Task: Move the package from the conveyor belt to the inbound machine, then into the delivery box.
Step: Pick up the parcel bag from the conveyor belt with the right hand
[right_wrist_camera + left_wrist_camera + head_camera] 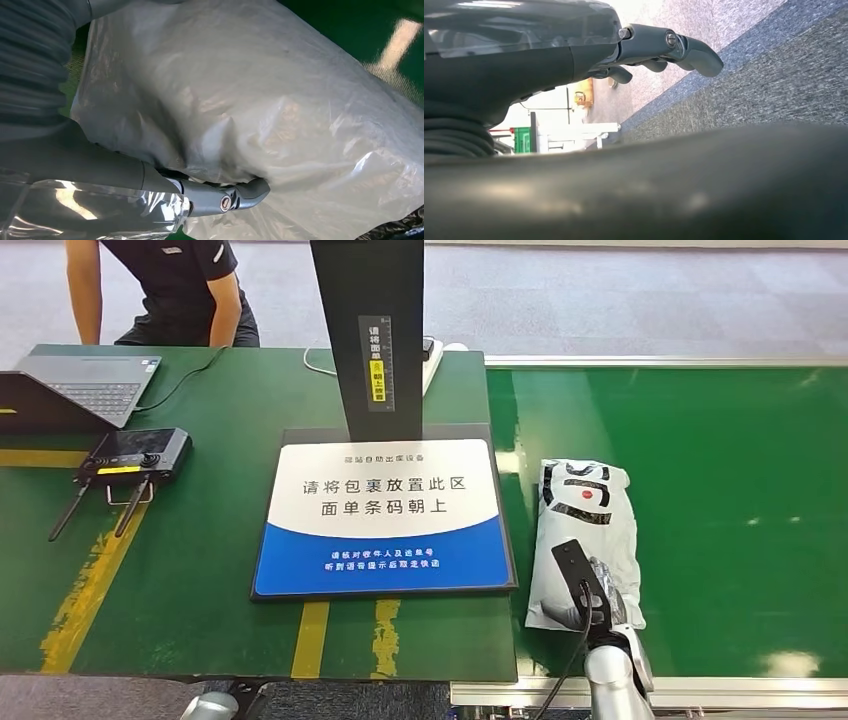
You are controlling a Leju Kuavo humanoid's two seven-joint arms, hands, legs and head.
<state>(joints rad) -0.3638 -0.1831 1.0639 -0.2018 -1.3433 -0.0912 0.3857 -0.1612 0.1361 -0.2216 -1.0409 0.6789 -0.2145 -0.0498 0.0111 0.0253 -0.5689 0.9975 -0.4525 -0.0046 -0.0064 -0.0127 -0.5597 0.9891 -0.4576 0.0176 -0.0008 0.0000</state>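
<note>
The right hand (pixel 598 602) presses its fingers into the near end of the white crinkled plastic package (pixel 585 530), lying on the green conveyor belt (pixel 720 490). The slick film could slip free when lifted.

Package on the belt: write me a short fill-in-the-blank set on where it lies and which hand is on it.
1. The white package lies on the green ____.
2. The ____ hand presses into its plastic wrap.
3. The blue-and-white scan pad has ____ lying on it.
4. The left hand hangs with fingers apart, holding ____.

Missing words: conveyor belt; right; nothing; nothing
</note>
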